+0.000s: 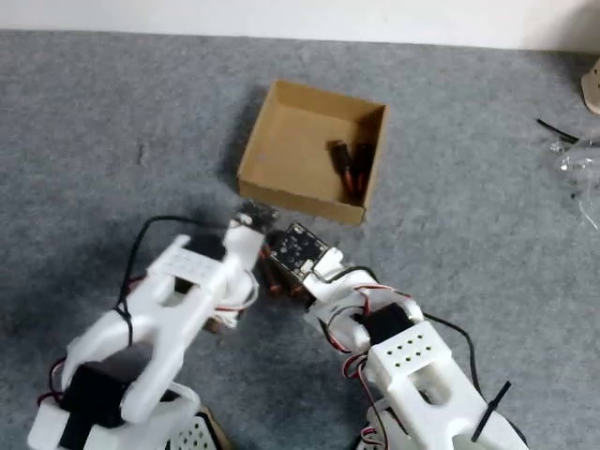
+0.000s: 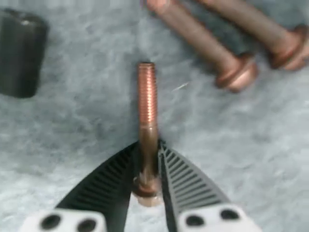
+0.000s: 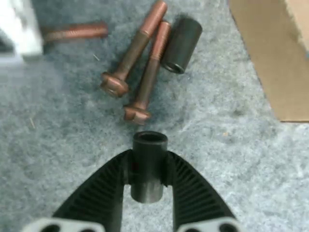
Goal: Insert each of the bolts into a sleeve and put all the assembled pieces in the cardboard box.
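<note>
cardboard box (image 1: 298, 195): light; dark assembled pieces (image 1: 349, 167) inside, count unclear.
left claw (image 2: 149, 149): clenched on bolt (image 2: 147, 101) at the head end, near the box's front wall.
right claw (image 3: 147, 157): gripping sleeve (image 3: 148, 164) mid-body, near the same wall.
handling: both probably rigid, slick metal; I'd pinch mid-shank.
hidden: my arms cover both held parts from above.

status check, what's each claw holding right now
Left claw shut on bolt. Right claw shut on sleeve, not yet mated. Two loose bolts, spare sleeve on carpet close by.
</note>
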Controlling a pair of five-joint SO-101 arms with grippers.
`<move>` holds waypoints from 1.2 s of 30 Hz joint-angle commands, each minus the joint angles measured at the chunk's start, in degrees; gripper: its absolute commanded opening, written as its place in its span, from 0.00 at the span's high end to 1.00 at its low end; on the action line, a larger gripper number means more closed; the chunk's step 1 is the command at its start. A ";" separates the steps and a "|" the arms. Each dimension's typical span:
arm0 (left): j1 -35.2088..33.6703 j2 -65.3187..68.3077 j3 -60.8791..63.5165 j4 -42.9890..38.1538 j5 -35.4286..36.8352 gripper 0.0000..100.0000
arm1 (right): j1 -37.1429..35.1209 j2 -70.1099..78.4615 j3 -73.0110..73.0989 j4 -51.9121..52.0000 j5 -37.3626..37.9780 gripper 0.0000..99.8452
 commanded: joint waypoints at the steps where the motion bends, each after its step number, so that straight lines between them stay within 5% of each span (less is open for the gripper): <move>1: -3.74 0.04 -6.99 8.44 -9.58 1.00 | 0.92 -1.54 -0.84 -2.42 -0.53 1.00; 8: -10.95 0.04 -17.36 21.54 -29.80 1.00 | 0.92 -1.54 -0.84 -2.51 -0.53 1.00; 15: -13.32 0.04 -18.95 23.12 -63.74 1.00 | 0.92 -1.54 -0.84 -2.51 -0.53 1.00; 21: -12.97 0.31 -12.35 22.68 -84.48 1.00 | 0.92 -1.54 0.40 -5.32 1.41 1.00; 28: -13.41 0.13 -9.63 22.68 -86.33 1.00 | 0.66 -1.54 1.27 -5.32 1.76 1.00; 36: -13.14 0.13 -11.30 22.59 -78.33 0.94 | 0.66 -1.54 1.27 -5.32 1.85 1.00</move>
